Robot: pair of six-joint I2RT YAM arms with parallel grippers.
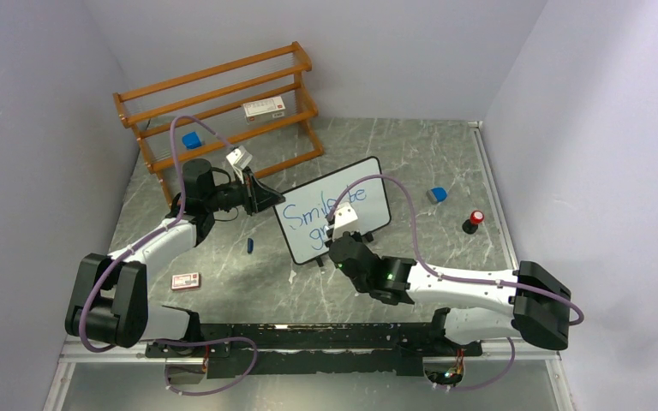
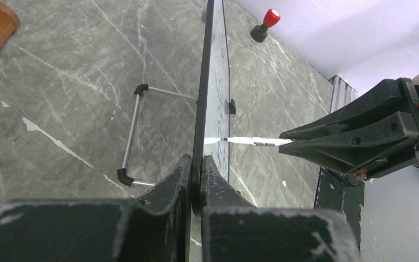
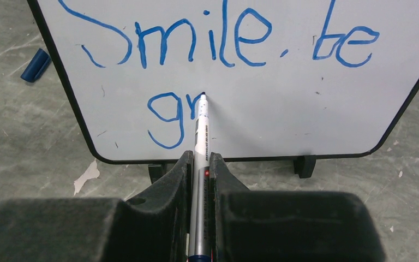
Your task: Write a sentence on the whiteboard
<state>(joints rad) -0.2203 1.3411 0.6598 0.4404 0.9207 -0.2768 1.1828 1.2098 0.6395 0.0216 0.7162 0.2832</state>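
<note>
Right gripper (image 3: pixel 199 161) pinches the marker (image 3: pixel 201 136), whose axis points into the whiteboard (image 3: pixel 305 109), tip seemingly touching beside "gr"; left gripper (image 2: pixel 196 169) clamps its edge.

Top cam overhead, wrist cams near whiteboard (image 3: pixel 305 109).

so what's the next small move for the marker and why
Probably slide the marker tip onward to finish the r: the board shows only "Smile be gr", the tip rests on that r, the right claw grips the marker, and the left claw clamps the board's edge.
</note>
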